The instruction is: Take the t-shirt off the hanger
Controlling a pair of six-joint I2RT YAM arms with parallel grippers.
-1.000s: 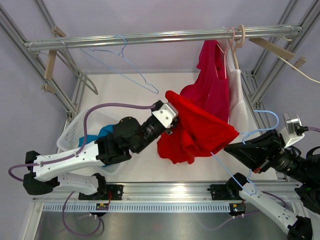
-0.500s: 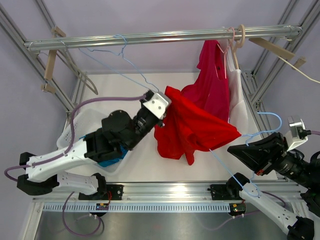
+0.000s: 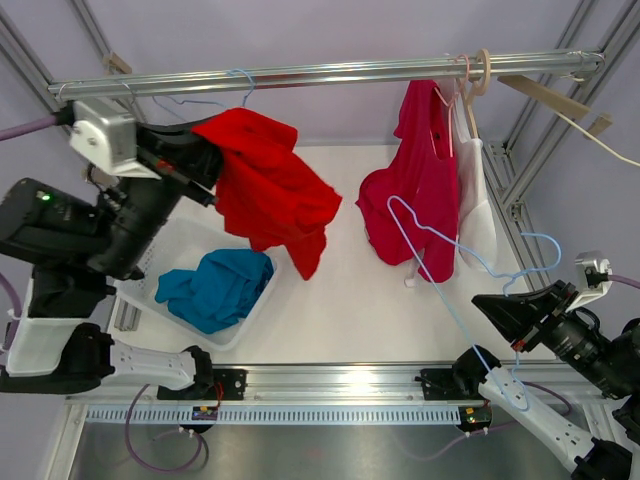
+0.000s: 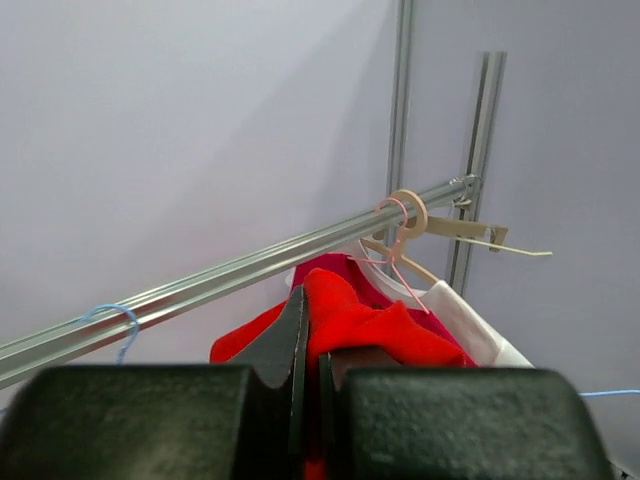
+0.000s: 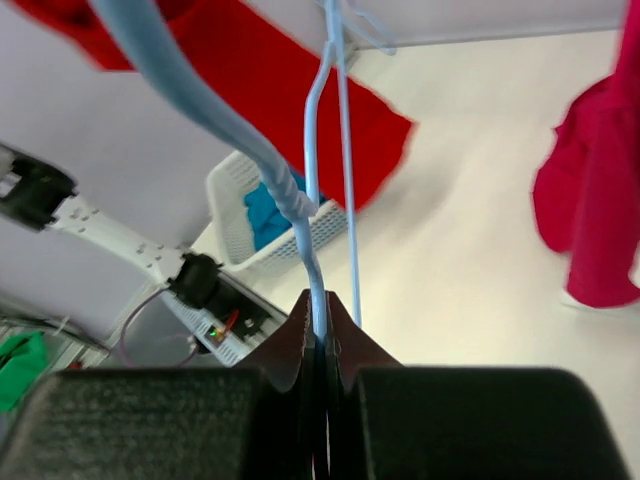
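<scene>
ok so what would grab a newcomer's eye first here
The red t-shirt dangles from the shut left tool, high at the left under the rail and above the white basket holding a blue garment. Next comes the bare blue hanger, pinched in the right tool at the right, clear of the shirt. A crimson garment hangs from the rail's right end.

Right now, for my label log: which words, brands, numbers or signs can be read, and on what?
None can be read: the red t-shirt, blue hanger and white basket show no print, and any marking on the small circuit board is too small to read.
</scene>
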